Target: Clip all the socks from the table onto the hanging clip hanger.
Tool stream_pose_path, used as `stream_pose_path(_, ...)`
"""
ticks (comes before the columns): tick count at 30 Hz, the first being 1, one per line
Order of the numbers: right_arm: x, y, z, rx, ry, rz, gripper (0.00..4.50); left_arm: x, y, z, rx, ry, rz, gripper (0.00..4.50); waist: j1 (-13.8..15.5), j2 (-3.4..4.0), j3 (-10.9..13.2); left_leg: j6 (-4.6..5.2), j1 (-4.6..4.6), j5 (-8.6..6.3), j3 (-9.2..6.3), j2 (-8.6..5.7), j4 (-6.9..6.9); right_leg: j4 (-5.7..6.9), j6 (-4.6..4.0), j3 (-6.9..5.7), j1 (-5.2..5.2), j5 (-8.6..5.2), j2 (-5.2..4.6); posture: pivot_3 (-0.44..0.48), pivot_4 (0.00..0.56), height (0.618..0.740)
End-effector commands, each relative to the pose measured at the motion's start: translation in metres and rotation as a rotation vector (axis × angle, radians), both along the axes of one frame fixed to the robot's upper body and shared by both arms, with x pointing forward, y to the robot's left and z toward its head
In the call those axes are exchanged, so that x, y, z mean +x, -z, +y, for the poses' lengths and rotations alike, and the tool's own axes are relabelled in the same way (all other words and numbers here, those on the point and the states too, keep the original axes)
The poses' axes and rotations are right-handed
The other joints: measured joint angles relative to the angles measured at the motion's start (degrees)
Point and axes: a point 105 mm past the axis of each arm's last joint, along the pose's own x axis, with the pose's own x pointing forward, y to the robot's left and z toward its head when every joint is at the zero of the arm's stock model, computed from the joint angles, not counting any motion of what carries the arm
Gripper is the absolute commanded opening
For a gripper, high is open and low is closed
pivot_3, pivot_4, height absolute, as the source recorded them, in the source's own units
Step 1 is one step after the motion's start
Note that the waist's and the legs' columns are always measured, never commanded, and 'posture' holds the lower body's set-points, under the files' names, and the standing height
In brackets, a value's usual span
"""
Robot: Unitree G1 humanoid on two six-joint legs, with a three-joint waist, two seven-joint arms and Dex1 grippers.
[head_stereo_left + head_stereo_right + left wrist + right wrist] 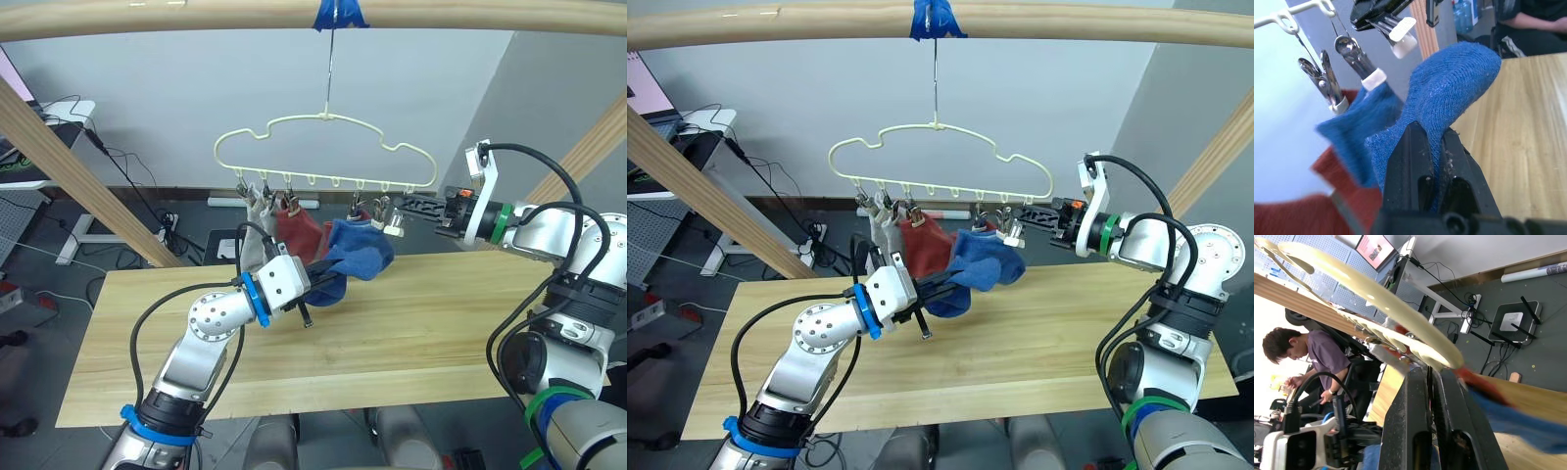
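We see a pale round wooden beam (294,14) running across the top, with a strip of blue tape (340,12) wrapped on it. Two more beams slant down, one on the left (78,171) and one on the right (588,147). On the dark floor behind lie black cables (127,166), a white rolled-up poster (165,231) and a flat grey box (1511,322) with black antennas. A seated person in a purple shirt (1327,355) appears in the right wrist view.

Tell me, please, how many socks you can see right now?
6: two grey socks, two red socks and a blue sock clipped to the clip hanger, another blue sock in the left gripper. Others may hide behind them.
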Motion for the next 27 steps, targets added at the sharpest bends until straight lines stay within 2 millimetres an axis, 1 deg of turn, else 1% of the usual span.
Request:
stream_pose_path(1, -0.005, -0.011, 0.005, 0.041, -0.030, -0.034, 0.00, 0.003, -0.010, -0.010, 0.003, 0.005, -0.088, 0.04, -0.2, 0.00, 0.0, 0.00, 0.00, 0.00, 0.00, 0.00, 0.01, 0.00, 0.00, 0.00, 0.00, 0.00, 0.00, -0.145, 0.217, 0.740)
stream_pose_path(6, -0.005, -0.008, 0.009, 0.056, -0.022, -0.014, 0.00, 0.011, -0.016, -0.012, -0.005, -0.028, -0.120, 0.04, -0.4, 0.00, 0.0, 0.02, 0.01, 0.01, 0.00, 0.00, 0.03, 0.02, 0.07, 0.01, 0.00, -0.03, 0.01, -0.144, 0.221, 0.740)
stream_pose_path(11, -0.005, -0.008, 0.009, 0.058, -0.012, -0.005, 0.00, 0.013, -0.021, -0.012, -0.025, -0.031, -0.142, 0.04, -0.5, 0.01, 0.0, 0.02, 0.00, 0.01, -0.01, 0.00, 0.01, 0.04, 0.01, 0.00, -0.01, -0.01, 0.01, -0.145, 0.224, 0.740)
stream_pose_path(16, -0.004, -0.008, 0.008, 0.061, 0.000, 0.003, 0.00, 0.012, -0.020, -0.011, -0.021, -0.034, -0.139, 0.04, -0.4, 0.00, 0.0, 0.02, 0.00, 0.01, 0.00, 0.00, 0.01, 0.03, 0.02, 0.00, 0.00, -0.01, 0.01, -0.146, 0.225, 0.740)
stream_pose_path(20, -0.005, -0.007, 0.009, 0.066, -0.001, 0.006, 0.00, 0.016, -0.024, -0.010, -0.037, -0.053, -0.152, 0.04, -0.4, 0.01, 0.0, 0.02, 0.00, 0.01, 0.00, 0.00, 0.01, 0.03, 0.04, 0.00, -0.01, -0.02, 0.01, -0.146, 0.226, 0.740)
stream_pose_path(27, -0.005, -0.007, 0.012, 0.083, 0.002, 0.016, 0.00, 0.018, -0.025, -0.013, -0.050, -0.061, -0.153, 0.04, -0.5, 0.01, 0.0, 0.02, 0.00, 0.01, 0.00, 0.00, 0.01, 0.03, 0.03, 0.01, 0.00, -0.02, 0.01, -0.148, 0.229, 0.740)
